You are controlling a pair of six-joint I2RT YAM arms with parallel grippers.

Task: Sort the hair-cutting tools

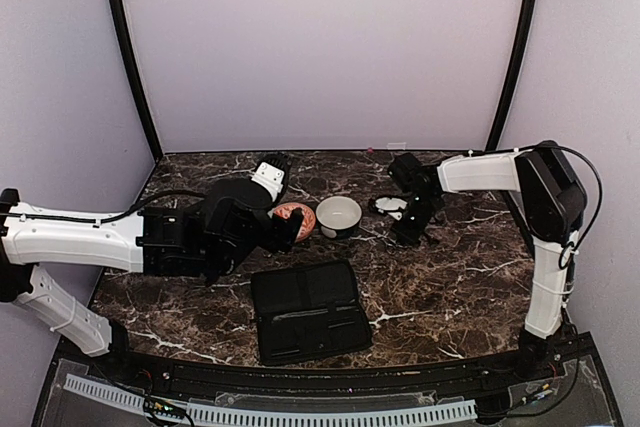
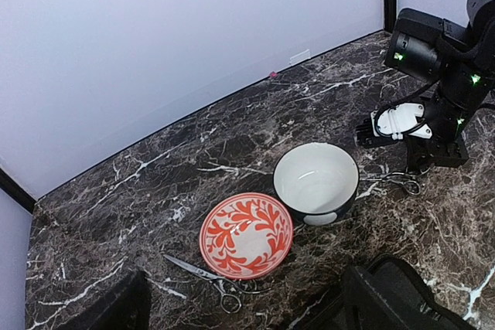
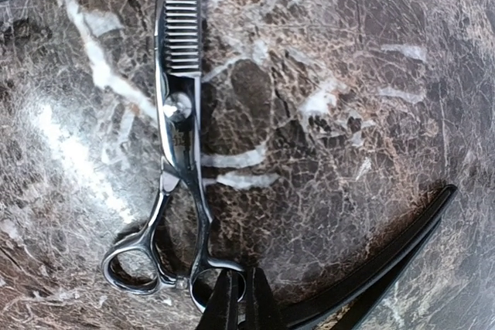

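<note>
Plain silvery scissors (image 2: 203,273) lie on the marble in front of the orange-patterned bowl (image 2: 246,235). My left gripper (image 2: 244,293) hovers high above the table, open and empty, its dark fingers (image 2: 116,307) wide apart; in the top view it (image 1: 290,230) is beside that bowl (image 1: 295,219). Toothed thinning scissors (image 3: 179,75) lie flat right of the white bowl (image 2: 315,182) and also show in the left wrist view (image 2: 396,182). My right gripper (image 3: 241,303) is down at the table (image 1: 408,235), its tips pinched on one ring handle (image 3: 203,284).
A flat black case (image 1: 305,312) lies open near the front middle with thin tools inside. A slim dark stick (image 3: 379,264) slants across the table right of my right gripper. Purple walls close the back and sides.
</note>
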